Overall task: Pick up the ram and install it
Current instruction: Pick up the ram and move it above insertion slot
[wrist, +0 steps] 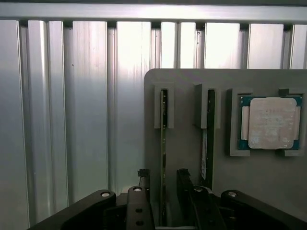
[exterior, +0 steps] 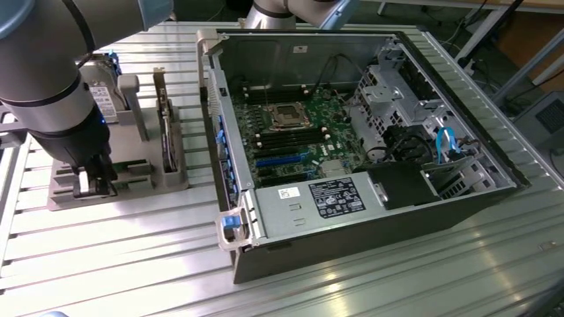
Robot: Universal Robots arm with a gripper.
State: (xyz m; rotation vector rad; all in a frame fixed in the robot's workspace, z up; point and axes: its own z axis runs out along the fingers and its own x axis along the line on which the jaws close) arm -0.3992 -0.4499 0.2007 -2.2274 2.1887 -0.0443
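The claw (wrist: 163,179) is seen released, its 2 fingers (wrist: 144,178) set either side of the ram (wrist: 164,129), a gap left on each side. The ram is stood on edge in a slot of the grey holder (wrist: 184,143) on the counter (wrist: 86,120), at the exterior view's left of the opened computer case (exterior: 352,132).

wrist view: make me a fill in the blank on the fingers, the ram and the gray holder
The fingers are ____, one on each side of the ram.
The ram stands on ____ in a slot of the gray holder.
Beside it in the holder stands ____ other thin board.
Missing words: open; edge; one.
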